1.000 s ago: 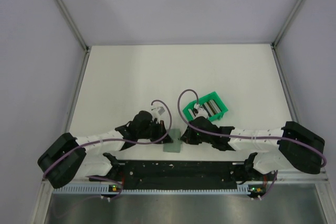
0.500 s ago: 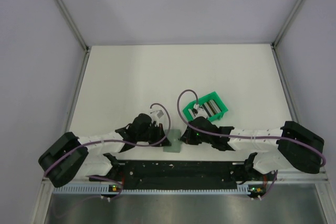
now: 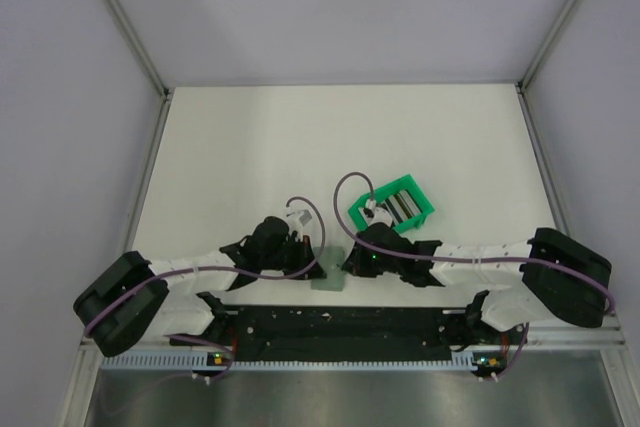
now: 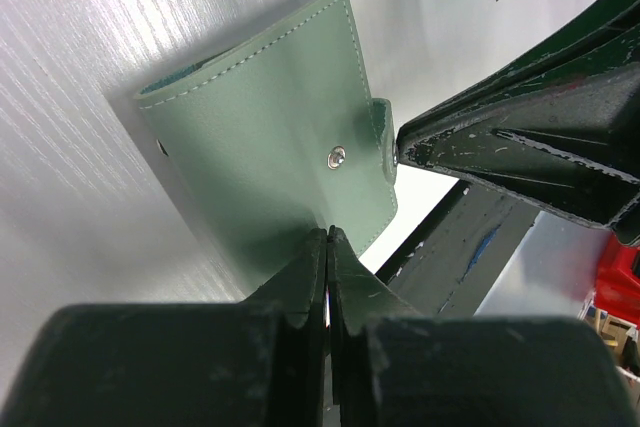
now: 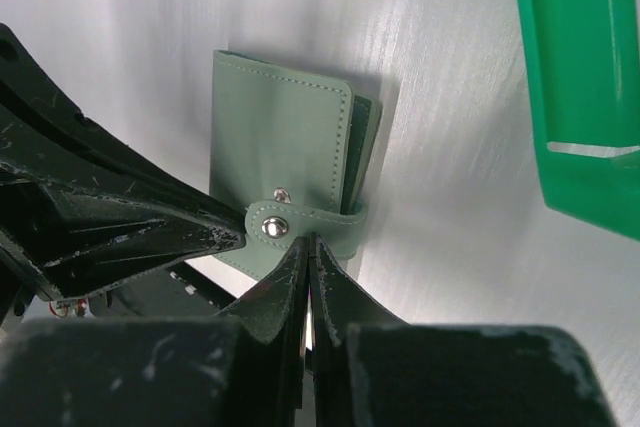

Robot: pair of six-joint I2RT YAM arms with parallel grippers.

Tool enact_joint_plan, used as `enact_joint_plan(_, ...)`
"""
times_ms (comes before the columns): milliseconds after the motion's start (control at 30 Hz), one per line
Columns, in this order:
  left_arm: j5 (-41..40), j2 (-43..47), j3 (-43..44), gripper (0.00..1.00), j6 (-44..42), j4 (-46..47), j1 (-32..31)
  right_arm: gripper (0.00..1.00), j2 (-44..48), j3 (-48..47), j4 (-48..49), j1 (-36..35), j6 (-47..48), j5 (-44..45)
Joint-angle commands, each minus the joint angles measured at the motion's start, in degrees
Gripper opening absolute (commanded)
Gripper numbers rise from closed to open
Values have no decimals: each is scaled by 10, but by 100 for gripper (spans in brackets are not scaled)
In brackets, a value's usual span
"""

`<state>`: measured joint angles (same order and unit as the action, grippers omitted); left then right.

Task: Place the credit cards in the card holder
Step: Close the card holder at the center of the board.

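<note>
The card holder is a grey-green wallet lying folded on the table between my two grippers. In the left wrist view its snap stud and strap tab show. In the right wrist view the strap with a metal snap wraps its near edge. My left gripper is shut, tips at the wallet's near edge. My right gripper is shut, tips against the strap. The two grippers' tips nearly meet over the wallet. Thin dark and whitish pieces, probably the credit cards, stand in the green bin.
The bright green open plastic bin sits just behind my right gripper and fills the right edge of the right wrist view. The black base rail runs close in front of the wallet. Purple cables loop above both wrists.
My left wrist has dropped a little and closed in on the wallet from the left. My right arm has shifted slightly left. The wallet stays in place.
</note>
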<state>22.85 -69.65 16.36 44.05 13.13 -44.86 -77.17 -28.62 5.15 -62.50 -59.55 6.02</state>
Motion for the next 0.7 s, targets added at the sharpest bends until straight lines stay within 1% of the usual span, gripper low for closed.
enact_joint_plan(0, -11, 7, 0, 1, -6, 1, -3, 0, 9, -30, 20, -5, 11, 12)
enact_joint_plan(167, -12, 7, 13, 1, -4, 1, -4, 0, 18, -35, 8, -5, 16, 26)
enact_joint_plan(667, 5, 3, 20, 2, 2, 21, -3, 0, -25, -47, 28, -4, 18, 6)
